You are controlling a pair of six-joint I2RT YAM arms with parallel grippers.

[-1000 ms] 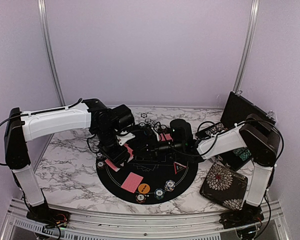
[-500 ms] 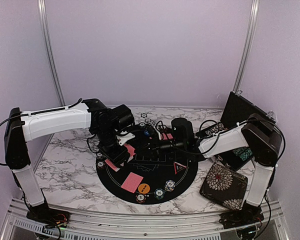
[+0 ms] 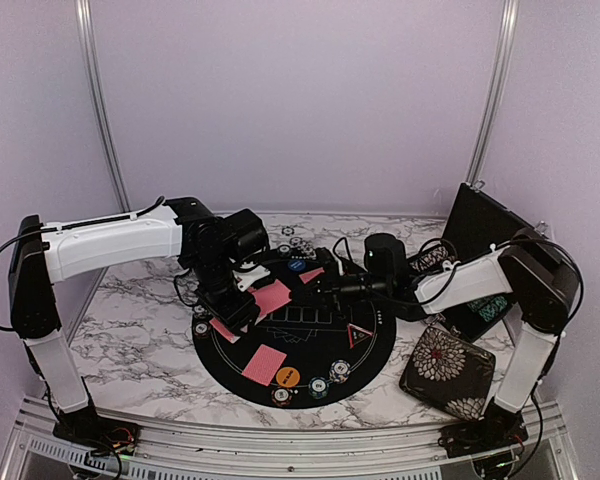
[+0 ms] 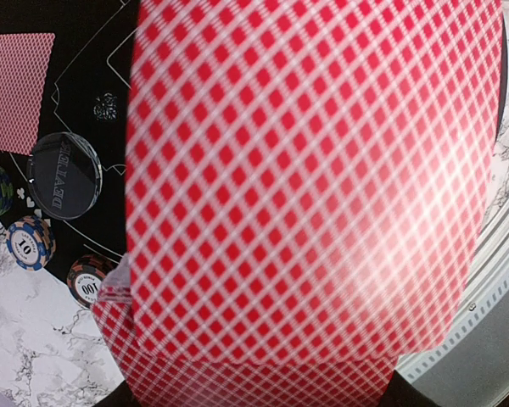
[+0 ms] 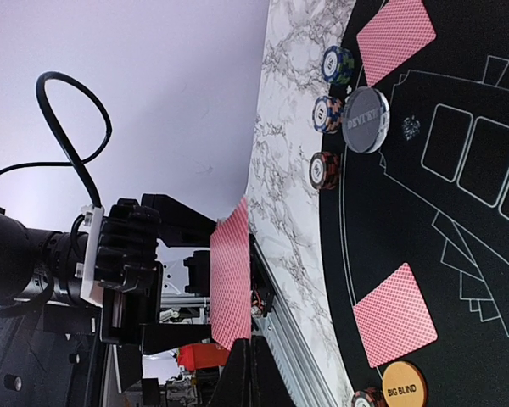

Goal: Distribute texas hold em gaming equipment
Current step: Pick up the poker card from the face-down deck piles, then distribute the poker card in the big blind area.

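Observation:
My left gripper [image 3: 244, 303] is shut on a deck of pink-red-backed playing cards [image 3: 272, 298], held over the left side of the round black mat [image 3: 375, 345]. In the left wrist view a card drawn from the deck [image 4: 305, 186] fills most of the picture and hides the fingers. My right gripper [image 5: 253, 360] is shut on the edge of a single card [image 5: 233, 280], which it holds upright just in front of the left gripper. From above, that card [image 3: 311, 273] hangs over the left side of the mat. Cards [image 3: 265, 362] [image 3: 223, 328], striped chips [image 3: 320, 385], an orange disc [image 3: 288, 377] and a red-edged triangle [image 3: 358, 335] lie on the mat.
A floral pouch [image 3: 447, 372] lies at the right front of the marble table, and an open black case [image 3: 485, 235] stands behind it. More chips [image 3: 290, 235] and a blue disc [image 3: 296, 266] sit at the back of the mat. A dealer disc [image 5: 366, 119] lies among chips [image 5: 326, 113].
My right arm has drawn back to the right, away from the deck, with its gripper staying shut. The left arm and the deck have not moved.

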